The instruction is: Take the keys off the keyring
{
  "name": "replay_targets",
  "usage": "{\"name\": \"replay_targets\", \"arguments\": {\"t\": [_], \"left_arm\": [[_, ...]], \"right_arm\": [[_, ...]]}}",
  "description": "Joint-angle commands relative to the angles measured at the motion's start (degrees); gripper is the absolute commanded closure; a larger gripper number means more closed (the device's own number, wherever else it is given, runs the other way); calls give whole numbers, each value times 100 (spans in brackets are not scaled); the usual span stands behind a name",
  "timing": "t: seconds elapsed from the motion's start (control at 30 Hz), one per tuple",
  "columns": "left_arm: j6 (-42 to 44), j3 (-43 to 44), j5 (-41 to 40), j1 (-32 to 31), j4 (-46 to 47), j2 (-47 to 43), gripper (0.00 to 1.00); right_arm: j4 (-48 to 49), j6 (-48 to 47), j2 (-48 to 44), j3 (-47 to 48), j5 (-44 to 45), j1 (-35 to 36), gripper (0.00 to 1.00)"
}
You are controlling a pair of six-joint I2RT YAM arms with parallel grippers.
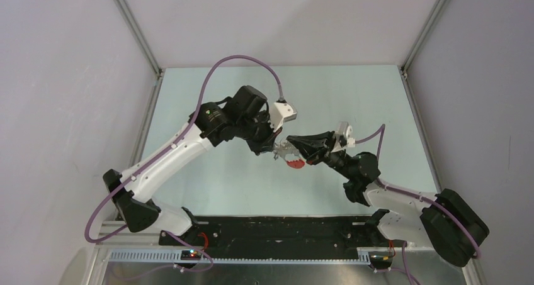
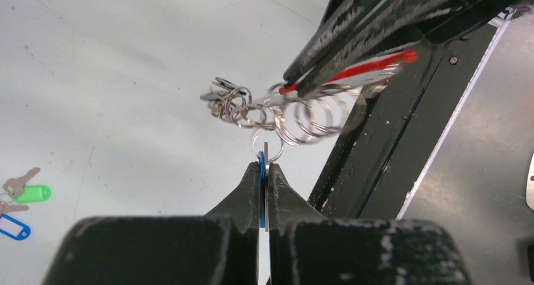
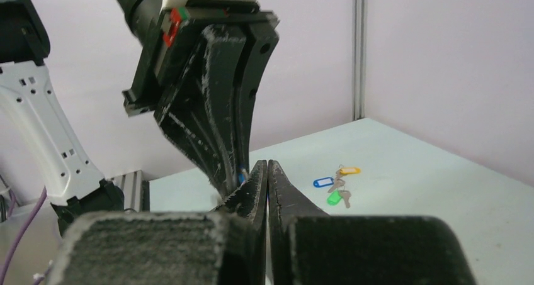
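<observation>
Both grippers meet in mid-air above the middle of the table. My left gripper (image 2: 265, 165) is shut on one of the keys (image 2: 266, 154), a thin silvery blade pressed flat against a blue tag (image 2: 261, 172). A small ring links that key to the keyring (image 2: 303, 119), which shows as a row of silvery rings with a red strap (image 2: 371, 67). More keys (image 2: 220, 100) hang bunched at the row's left end. My right gripper (image 2: 291, 87) is shut on the keyring where the red strap starts. In the right wrist view its shut tips (image 3: 267, 165) hide what they hold. From above, the red strap (image 1: 295, 164) hangs below the grippers.
A second key cluster lies on the table, with green (image 2: 31, 192), blue (image 2: 12, 227) and yellow (image 3: 348, 170) tags, apart from both arms. Metal frame posts and walls bound the pale table (image 1: 352, 96). A black base strip (image 1: 283, 231) runs along the near edge.
</observation>
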Motion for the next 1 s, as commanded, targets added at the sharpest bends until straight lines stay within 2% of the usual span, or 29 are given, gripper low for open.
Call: {"name": "replay_targets", "arguments": {"t": [0.0,0.23,0.37,0.4,0.5,0.63,0.73,0.97], "left_arm": [[83,-105,7,4,45,-232,100],[139,-128,-93,-109,136,-297,100],[191,-146,-367,-109,137,-393,100],[204,-151,-382,-109,134,-426,100],[244,-152,-403,-106,137,-490,100],[296,-140,-412,-112,133,-570,100],[350,-132,-356,-110,136,-607,100],[413,-136,-231,-118,135,-686,100]], "right_arm": [[568,556,110,363,311,-65,100],[565,955,418,532,272,-75,100],[242,477,346,538,-64,-161,100],[6,351,307,538,-139,-187,98],[-497,-205,98,538,-397,-198,82],[-997,-556,-9,595,-709,-214,71],[-1417,-649,68,790,-909,-209,68],[-1257,-664,316,923,-1452,-113,66]]}}
